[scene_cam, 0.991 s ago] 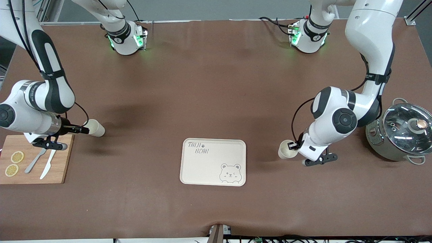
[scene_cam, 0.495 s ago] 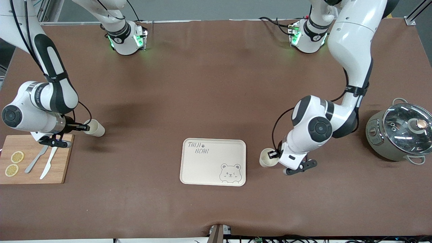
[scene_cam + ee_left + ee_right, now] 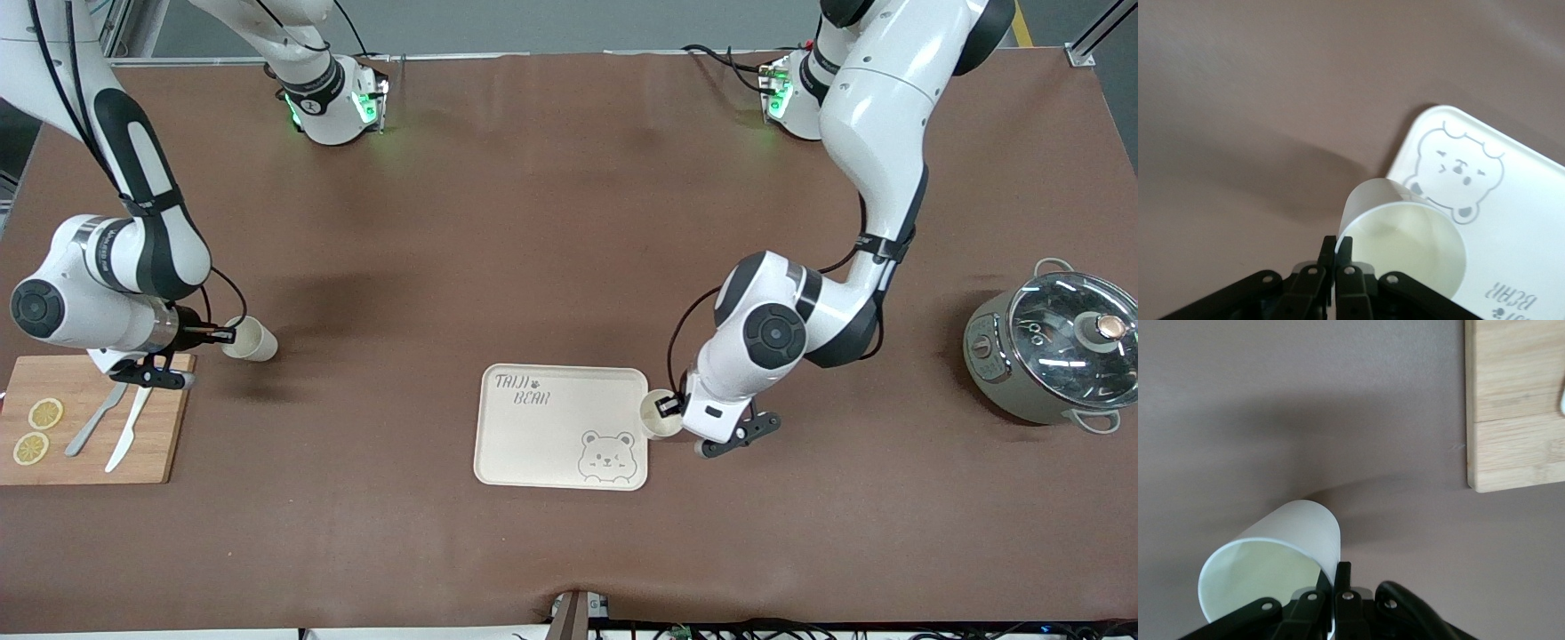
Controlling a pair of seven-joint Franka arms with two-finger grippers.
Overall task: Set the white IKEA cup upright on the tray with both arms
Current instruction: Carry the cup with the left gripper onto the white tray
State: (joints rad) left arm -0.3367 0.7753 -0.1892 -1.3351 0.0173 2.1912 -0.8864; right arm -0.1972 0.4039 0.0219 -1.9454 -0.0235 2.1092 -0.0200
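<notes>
The cream tray (image 3: 551, 436) with a bear face lies in the middle of the table, toward the front camera. My left gripper (image 3: 669, 411) is shut on the rim of a white cup (image 3: 654, 427) and holds it tilted over the tray's edge at the left arm's end. In the left wrist view the fingers (image 3: 1343, 248) pinch the cup's wall (image 3: 1405, 240), with the tray (image 3: 1518, 220) beneath. My right gripper (image 3: 222, 335) is shut on the rim of a second white cup (image 3: 255, 341), which is held sideways. That grip shows in the right wrist view (image 3: 1338, 577), on the cup (image 3: 1271, 553).
A wooden cutting board (image 3: 160, 436) with two lemon slices and two knives lies at the right arm's end, just below the right gripper; it also shows in the right wrist view (image 3: 1515, 400). A grey pot with a glass lid (image 3: 1058, 347) stands at the left arm's end.
My left gripper has carried its cup from near the pot's side toward the tray and now reaches the tray's edge. My right gripper and its cup have barely shifted.
</notes>
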